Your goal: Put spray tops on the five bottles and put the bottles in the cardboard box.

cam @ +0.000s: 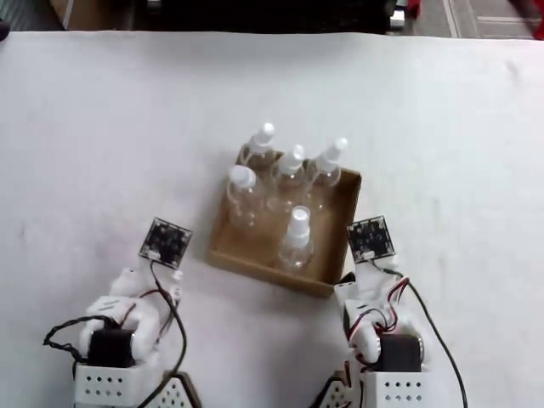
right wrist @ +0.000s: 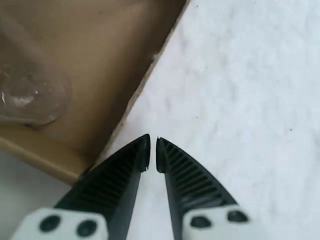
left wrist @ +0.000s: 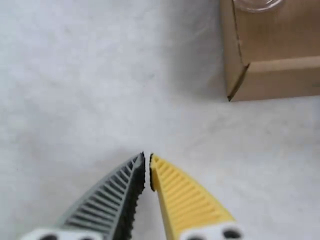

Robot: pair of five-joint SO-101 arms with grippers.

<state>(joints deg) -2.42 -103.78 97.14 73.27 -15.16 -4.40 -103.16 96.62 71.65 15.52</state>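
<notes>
Five clear plastic bottles with white spray tops stand in the shallow brown cardboard box, long axes near vertical, tops up. The box sits ahead, between the arms. Right pincer is closed, empty, just beside a box corner. Left pincer is closed, empty, farther off over the white worktop. Task looks done.

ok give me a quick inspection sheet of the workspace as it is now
surface: white-covered table, no spills seen
job's things: cardboard box mid-table; five bottles standing inside it, each with a white spray top
clutter: nothing seen
pincers: left pincer shut, empty, over bare table beside the box; right pincer shut, empty, by the box's edge
cables: wires looped on the arms, apart from the box
surroundings: dark floor beyond the far edge
</notes>
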